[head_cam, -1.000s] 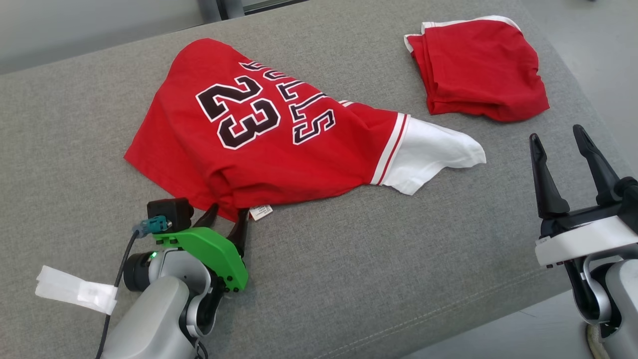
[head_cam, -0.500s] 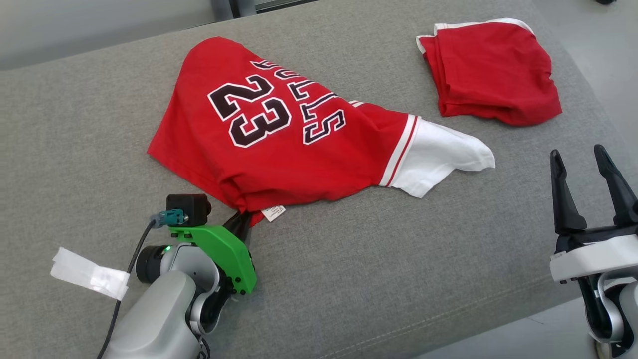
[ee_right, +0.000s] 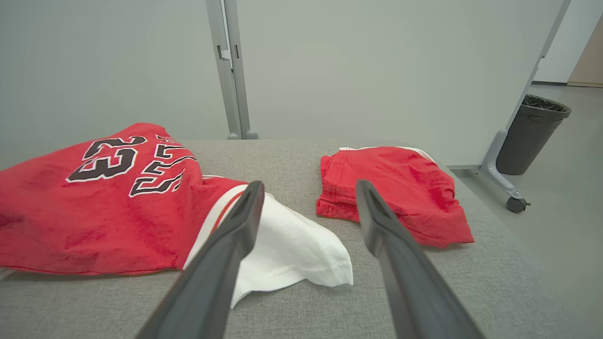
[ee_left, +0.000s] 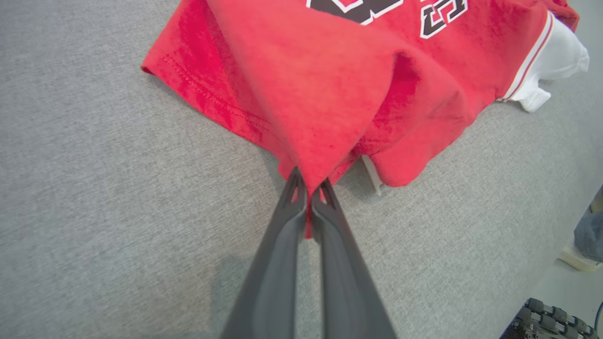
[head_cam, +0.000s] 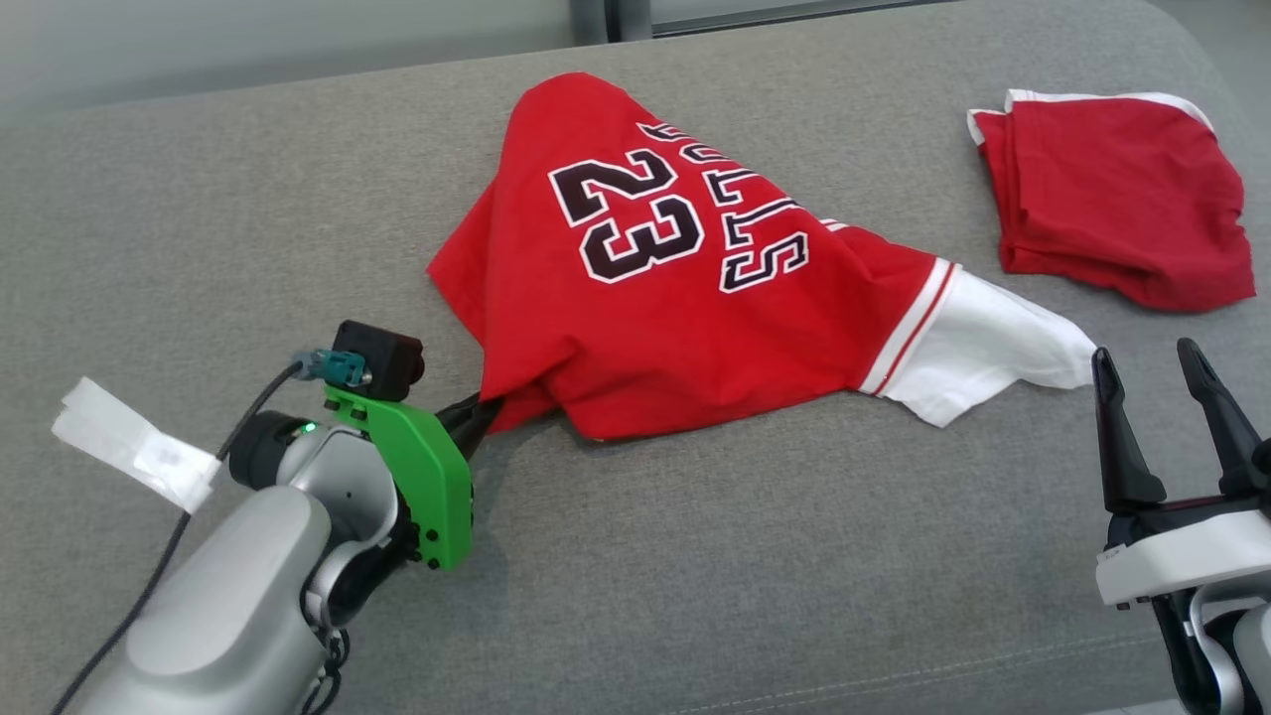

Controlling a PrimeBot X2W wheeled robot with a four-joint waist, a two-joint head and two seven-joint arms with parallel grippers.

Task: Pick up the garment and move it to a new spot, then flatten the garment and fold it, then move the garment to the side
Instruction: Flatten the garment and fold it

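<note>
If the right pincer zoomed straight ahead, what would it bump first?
Likely the folded red cloth: the open right pincer points at it across bare grey cushion. It may pass above; height is unclear.

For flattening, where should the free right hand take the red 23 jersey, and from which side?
Probably the white sleeve at its loose outer edge, coming in low from the near right. It lies flat, pointing toward the open right hand, opposite the red corner the left hand pinches, so the jersey could stretch between them.
</note>
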